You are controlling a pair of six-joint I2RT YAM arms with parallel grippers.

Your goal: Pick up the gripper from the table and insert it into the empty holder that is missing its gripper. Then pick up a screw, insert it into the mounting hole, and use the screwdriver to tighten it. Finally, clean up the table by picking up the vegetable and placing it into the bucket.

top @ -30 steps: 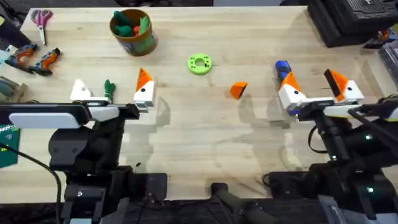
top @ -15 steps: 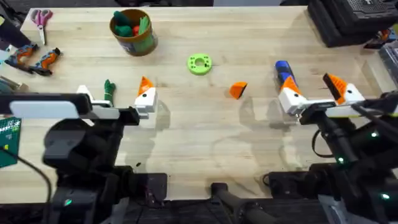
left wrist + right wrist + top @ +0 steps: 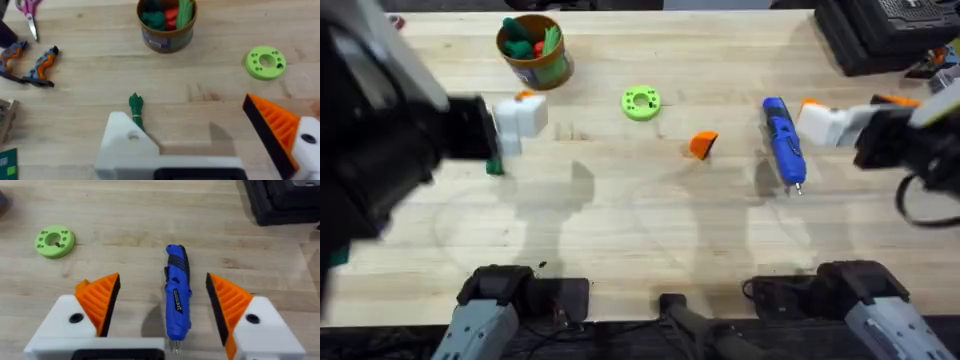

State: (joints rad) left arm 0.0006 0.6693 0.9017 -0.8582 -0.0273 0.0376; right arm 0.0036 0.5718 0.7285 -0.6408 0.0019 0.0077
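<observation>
I have my right gripper [image 3: 162, 310] spread wide over the screwdriver [image 3: 176, 292] right of the table's [image 3: 620, 230] centre. The orange gripper [image 3: 702, 145] lies loose mid-table, waiting for the bare holder [image 3: 127, 145] on my open left gripper [image 3: 210, 145].

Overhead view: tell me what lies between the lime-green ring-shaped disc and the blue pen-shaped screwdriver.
The loose orange wedge-shaped gripper tip lies on bare wood between the lime-green ring disc and blue screwdriver.
</observation>
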